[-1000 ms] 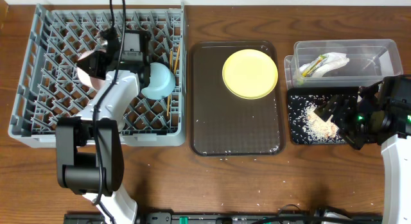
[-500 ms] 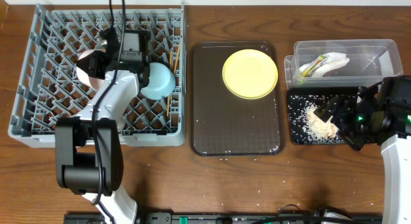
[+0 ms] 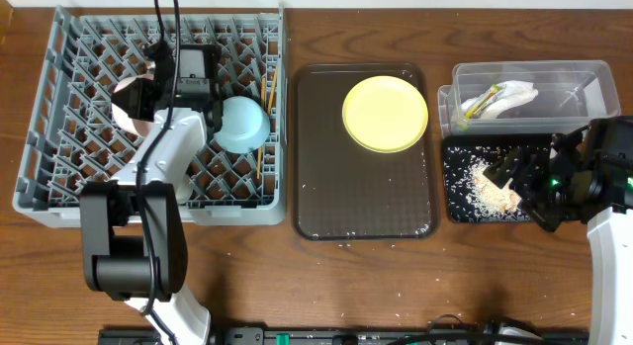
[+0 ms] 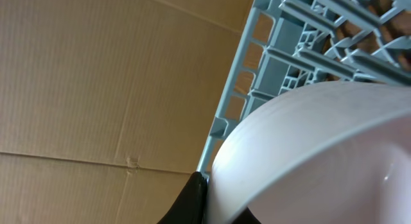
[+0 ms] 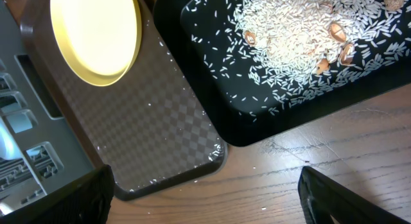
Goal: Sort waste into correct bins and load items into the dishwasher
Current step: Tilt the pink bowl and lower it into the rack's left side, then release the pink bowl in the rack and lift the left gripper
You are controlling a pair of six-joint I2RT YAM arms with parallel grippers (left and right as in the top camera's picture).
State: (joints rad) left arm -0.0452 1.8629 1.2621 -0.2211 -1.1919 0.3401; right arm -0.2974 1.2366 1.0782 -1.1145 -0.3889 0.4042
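- Grey dish rack (image 3: 59, 108), lattice pattern all over.
- Light blue bowl (image 3: 242, 123); cream-white bowl (image 3: 126, 100), faintly pinkish.
- Bright yellow plate (image 3: 385, 113).
- Dark brown serving tray (image 3: 361, 202), fine checkered texture.
- Black tray (image 3: 457, 209), speckled with whitish rice (image 3: 490, 192).
- Brown wood-grain table (image 3: 297, 286).

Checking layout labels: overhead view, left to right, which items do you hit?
Order: cream bowl → blue bowl → chopsticks → plate. Left out: tub and black tray, overlapping at far right.
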